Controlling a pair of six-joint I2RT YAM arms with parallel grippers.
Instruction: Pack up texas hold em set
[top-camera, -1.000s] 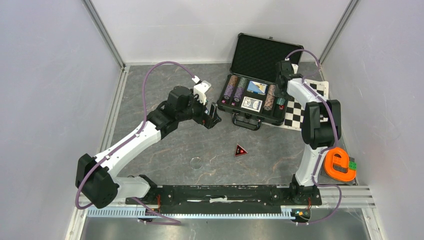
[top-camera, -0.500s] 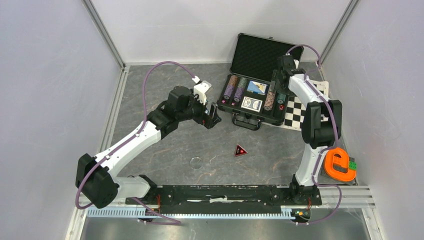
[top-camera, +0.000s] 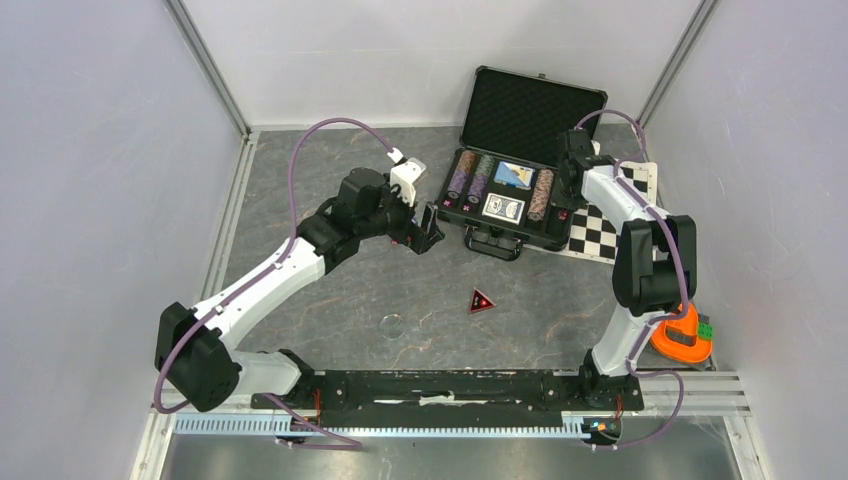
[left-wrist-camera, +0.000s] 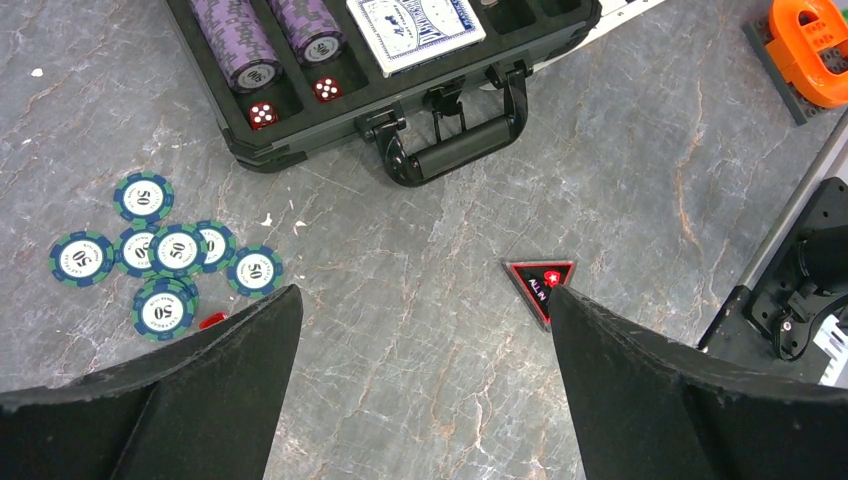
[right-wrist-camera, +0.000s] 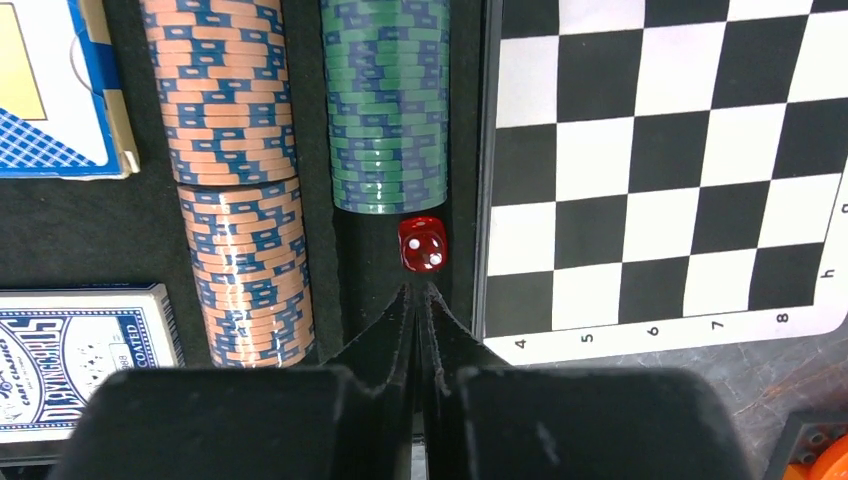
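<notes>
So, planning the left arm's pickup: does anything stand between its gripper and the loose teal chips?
Nothing visible does. The teal chips lie on bare table beside the open left gripper, apart from the case.

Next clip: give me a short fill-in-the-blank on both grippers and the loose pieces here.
1. The right gripper is ___, its tips just short of a red die in the case.
2. The left gripper is ___ over the table.
3. The loose teal chips each read ___.
Missing words: shut; open; 50.
</notes>
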